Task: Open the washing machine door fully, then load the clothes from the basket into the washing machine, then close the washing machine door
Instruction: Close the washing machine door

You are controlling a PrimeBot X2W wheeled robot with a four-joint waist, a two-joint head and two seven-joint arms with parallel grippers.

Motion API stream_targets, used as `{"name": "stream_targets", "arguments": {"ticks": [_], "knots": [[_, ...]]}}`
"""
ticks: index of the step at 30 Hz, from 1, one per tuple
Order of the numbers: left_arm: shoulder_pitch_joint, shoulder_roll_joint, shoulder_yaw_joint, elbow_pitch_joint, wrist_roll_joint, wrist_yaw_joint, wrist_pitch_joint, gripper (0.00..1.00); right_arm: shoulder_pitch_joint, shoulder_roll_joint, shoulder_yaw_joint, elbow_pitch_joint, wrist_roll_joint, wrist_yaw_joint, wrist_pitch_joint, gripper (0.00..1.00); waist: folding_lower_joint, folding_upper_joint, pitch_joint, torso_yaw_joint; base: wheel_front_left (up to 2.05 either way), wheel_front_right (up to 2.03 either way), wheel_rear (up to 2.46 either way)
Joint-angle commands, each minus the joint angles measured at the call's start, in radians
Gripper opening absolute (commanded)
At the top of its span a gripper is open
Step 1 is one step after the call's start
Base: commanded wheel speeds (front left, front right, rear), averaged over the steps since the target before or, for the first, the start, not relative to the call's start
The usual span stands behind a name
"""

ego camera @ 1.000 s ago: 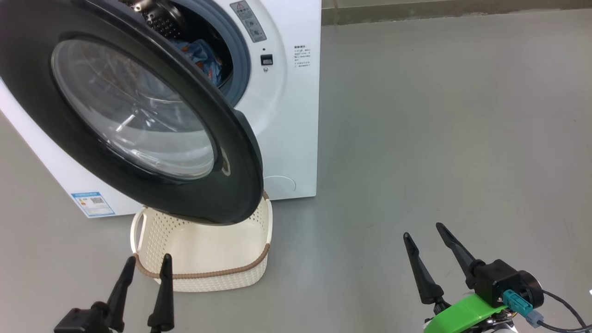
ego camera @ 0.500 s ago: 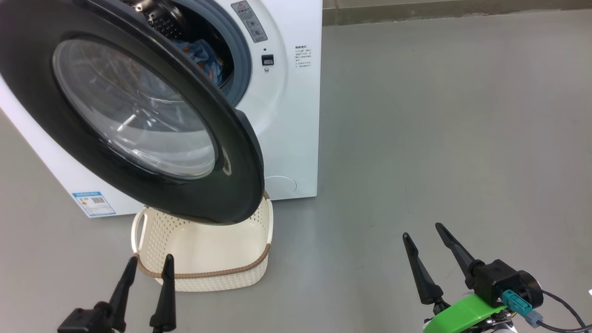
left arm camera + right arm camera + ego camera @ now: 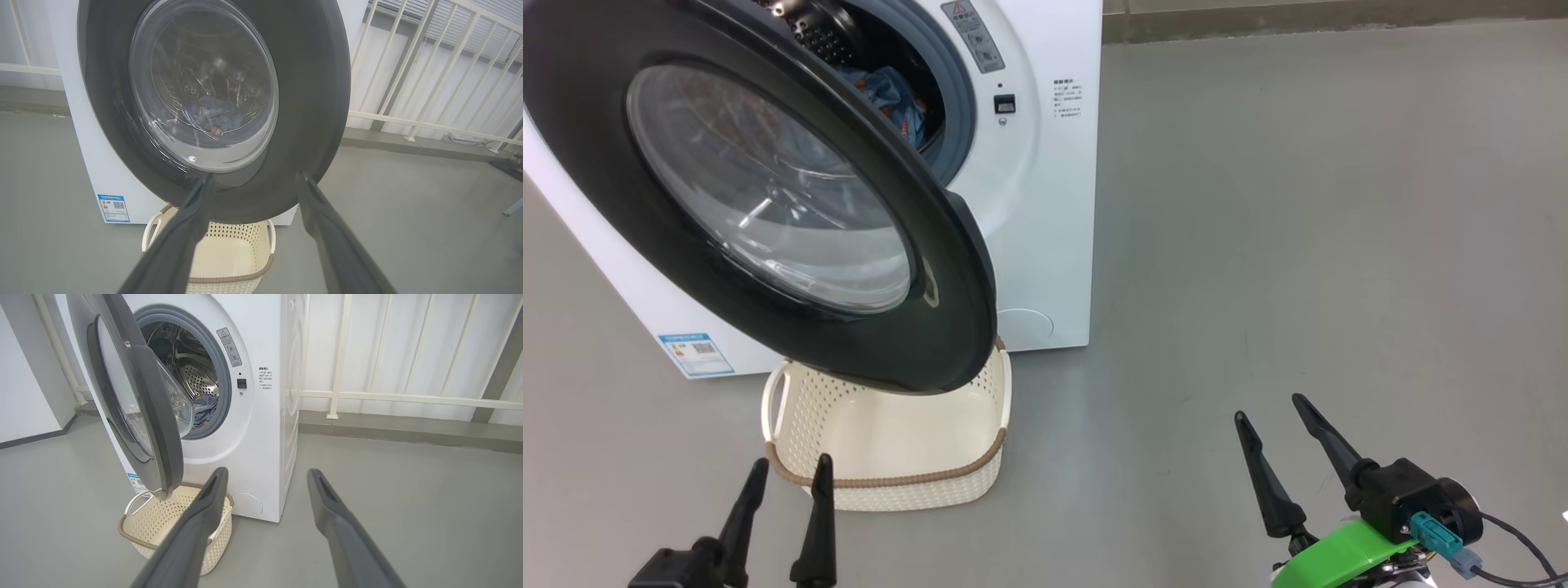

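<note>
- Before the robot, the washing machine door (image 3: 768,188) is seen swung partly out from the washing machine (image 3: 1045,204). Compared with a second earlier, the whole head view is shifted slightly rightward, which is put down to the camera. The door's angle to the machine is not seen to be changed.
- The left gripper (image 3: 793,460) is found a little lower in the head view than before, while the right gripper (image 3: 1268,407) is found at the same spot.
- The basket (image 3: 907,494) is set on the floor (image 3: 1298,245) just in front of the machine, under the door's lower rim.
- From the left wrist view the door's outer face is met head-on, and blue clothes (image 3: 216,116) are made out in the drum through the glass. A blue label (image 3: 114,208) is shown on the machine's lower front.
- From the right wrist view the door is shown nearly edge-on, with the grey gasket (image 3: 224,400), the perforated drum (image 3: 196,377) and a white railing (image 3: 388,398) behind.
- Both grippers are spread wide; nothing is held or touched by either.
</note>
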Motion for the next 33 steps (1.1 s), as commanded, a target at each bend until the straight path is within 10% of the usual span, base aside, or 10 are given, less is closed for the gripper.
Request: {"name": "stream_targets", "arguments": {"ticks": [1, 2, 33], "knots": [[-0.021, 0.008, 0.028, -0.021, 0.008, -0.003, -0.006, 1.00, -0.016, -0.002, 0.020, -0.021, -0.004, 0.002, -0.012, 0.21, 0.0000, -0.0001, 0.001, 0.003, 0.00, 0.00, 0.00], [-0.021, 0.008, 0.026, -0.021, 0.009, -0.003, -0.006, 1.00, -0.017, -0.003, 0.022, -0.024, -0.005, 0.002, -0.012, 0.00, 0.0000, -0.0001, 0.002, 0.005, 0.00, 0.00, 0.00], [-0.176, -0.032, -0.087, -0.012, -0.012, -0.003, -0.006, 1.00, -0.528, -0.220, 0.537, 0.075, 0.081, 0.002, -0.012, 0.00, 0.0000, -0.0001, 0.264, 0.327, 0.00, 0.00, 0.00]]}}
